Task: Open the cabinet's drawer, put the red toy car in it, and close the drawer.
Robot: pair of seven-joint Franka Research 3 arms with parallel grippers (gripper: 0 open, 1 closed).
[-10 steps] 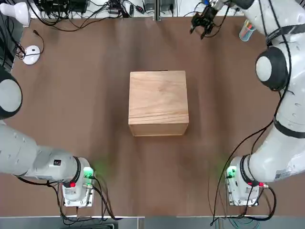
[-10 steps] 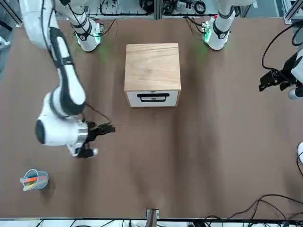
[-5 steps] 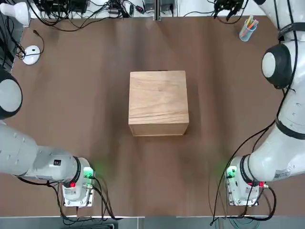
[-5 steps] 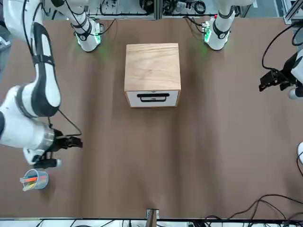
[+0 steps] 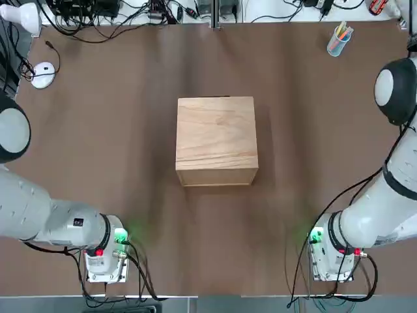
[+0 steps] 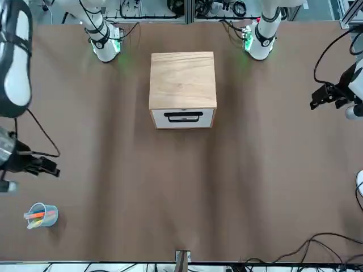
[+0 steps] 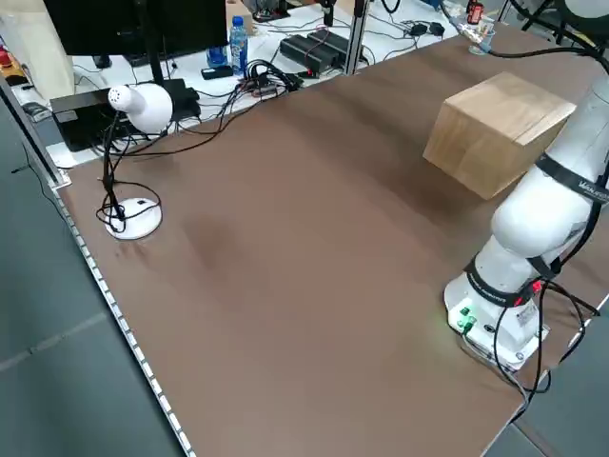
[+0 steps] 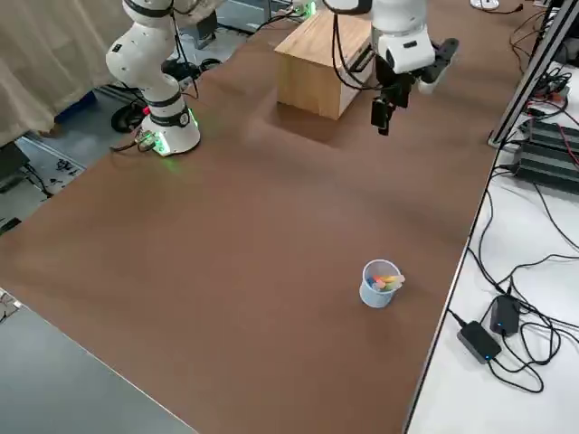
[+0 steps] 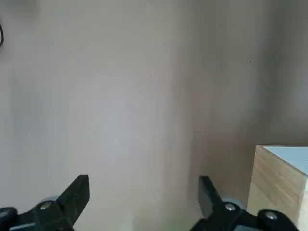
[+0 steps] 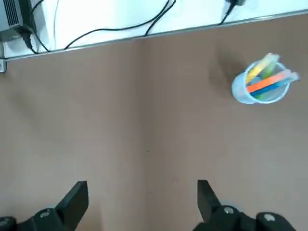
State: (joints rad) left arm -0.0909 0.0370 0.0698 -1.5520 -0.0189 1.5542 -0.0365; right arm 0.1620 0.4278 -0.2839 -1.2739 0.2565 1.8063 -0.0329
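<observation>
The cabinet (image 5: 216,140) is a light wooden box in the middle of the table. Its drawer (image 6: 182,118) faces away from the arms' bases and sits shut, dark handle showing. The red toy car shows nowhere on the table. My right gripper (image 6: 48,168) hangs open and empty over the table's far right part, well away from the cabinet; its wrist view shows it (image 10: 143,195) above bare tabletop near the far edge. My left gripper (image 6: 323,97) is parked open at the table's left side, with a cabinet corner (image 9: 281,185) in its wrist view.
A clear cup of coloured pens (image 5: 339,39) stands near the far right corner. A white lamp (image 5: 23,16) with a round white base sits at the far left. A small red item (image 5: 377,5) lies beyond the far edge; I cannot tell what it is.
The right arm has swung from in front of the drawer out toward the table's right side, near the pen cup. The left arm and the cabinet have not moved.
</observation>
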